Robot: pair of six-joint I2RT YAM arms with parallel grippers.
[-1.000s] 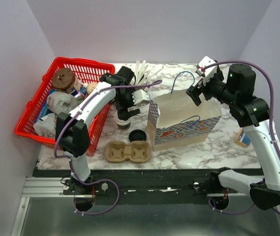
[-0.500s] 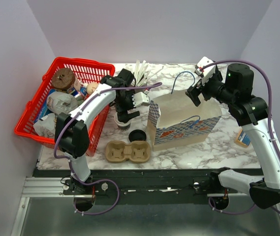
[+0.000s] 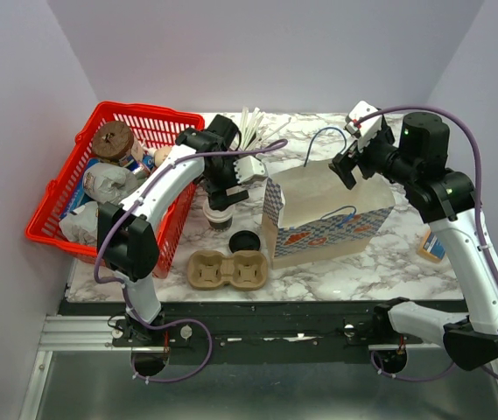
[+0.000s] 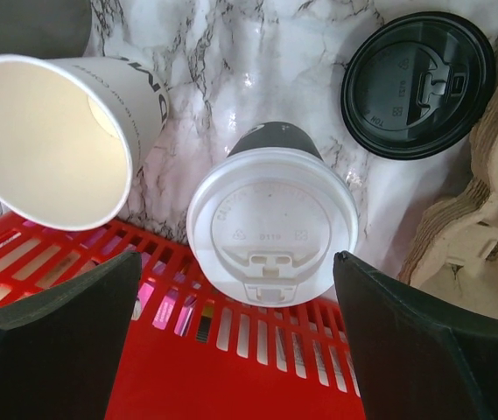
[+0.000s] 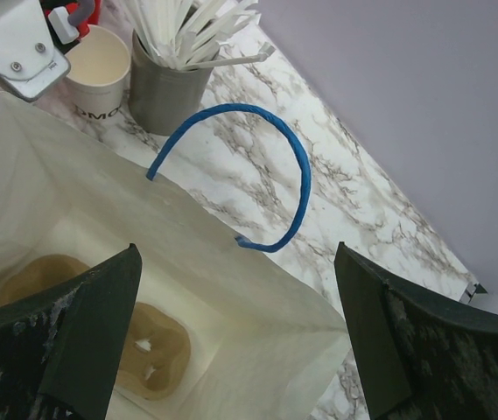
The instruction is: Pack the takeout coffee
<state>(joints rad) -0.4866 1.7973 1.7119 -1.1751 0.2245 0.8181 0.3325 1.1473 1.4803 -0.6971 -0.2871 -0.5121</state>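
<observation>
The takeout coffee (image 4: pixel 272 223), a dark cup with a white lid, stands upright on the marble beside the red basket (image 4: pixel 231 367). My left gripper (image 4: pixel 237 262) is open above it, with the jaws set wide to either side of the lid and not touching it. In the top view the cup (image 3: pixel 219 219) is partly hidden under the left gripper (image 3: pixel 223 191). My right gripper (image 5: pixel 237 254) is open and empty above the back rim of the open paper bag (image 5: pixel 257 289). It also shows in the top view (image 3: pixel 345 166) over the bag (image 3: pixel 327 219).
A cream cup (image 4: pixel 52 140) lies beside the coffee and a black lid (image 4: pixel 417 83) lies near it. A cardboard cup carrier (image 3: pixel 228 269) sits at the front, and another (image 5: pixel 143 350) lies inside the bag. A straw holder (image 3: pixel 250 131) stands at the back. A small carton (image 3: pixel 432 247) is at the right edge.
My left gripper has shifted slightly toward the back over the coffee cup. The cup and the right arm have barely moved.
</observation>
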